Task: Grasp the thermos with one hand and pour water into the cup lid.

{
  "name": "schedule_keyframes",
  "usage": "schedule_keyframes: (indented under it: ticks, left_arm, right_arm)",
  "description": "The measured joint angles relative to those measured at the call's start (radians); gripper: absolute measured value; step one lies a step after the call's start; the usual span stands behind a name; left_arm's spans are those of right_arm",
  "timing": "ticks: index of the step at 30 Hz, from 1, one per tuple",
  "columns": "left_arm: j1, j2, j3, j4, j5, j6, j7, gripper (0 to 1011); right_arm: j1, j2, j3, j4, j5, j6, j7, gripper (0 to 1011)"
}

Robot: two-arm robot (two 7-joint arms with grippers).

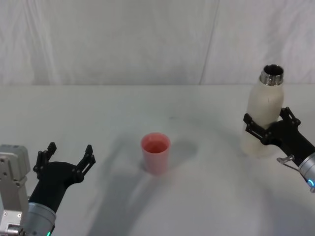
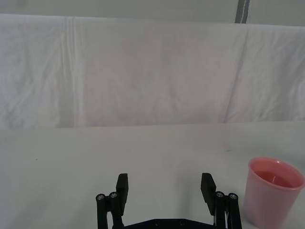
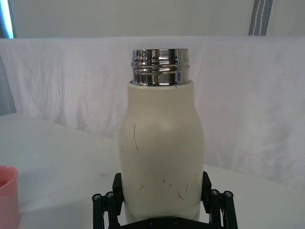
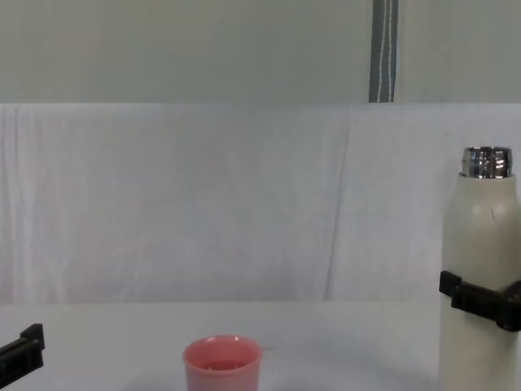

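Here, the thermos (image 1: 262, 115), a tall cream-white cylinder with rounded shoulders, faint dark scuffs and a shiny threaded chrome neck, stands upright and uncapped at the right of the white cloth-covered bench (image 1: 98, 113), and my right hand (image 1: 268, 127) is clamped around its lower body, one black finger on each side. The cup lid (image 1: 156, 153), a small pink tapered plastic cup, stands well apart at centre with a little liquid inside. My left hand (image 1: 66, 159) rests low at the left, fingers spread and empty.

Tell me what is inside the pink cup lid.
The cup lid stands upright with its mouth open. Its pink inner wall and bottom show, perhaps with a shallow layer of liquid; I cannot tell for certain.
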Motion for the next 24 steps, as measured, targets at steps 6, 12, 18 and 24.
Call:
schedule_keyframes:
  ticks: [6,12,18,24]
  left_arm:
    - [0.000,0.000,0.000,0.000,0.000,0.000,0.000,1001]
    - [0.000,0.000,0.000,0.000,0.000,0.000,0.000,1001]
    - [0.000,0.000,0.000,0.000,0.000,0.000,0.000,1001]
    - [0.000,0.000,0.000,0.000,0.000,0.000,0.000,1001]
  right_arm:
    - [-0.010,-0.004,0.001,0.000,0.012,0.004,0.000,958]
    - [-0.013,-0.007,0.000,0.007,0.017,0.001,-0.001,957]
    - [-0.014,-0.013,-0.001,0.024,0.019,-0.025,0.000,958]
    - [-0.016,-0.021,0.000,0.044,0.027,-0.049,0.011,957]
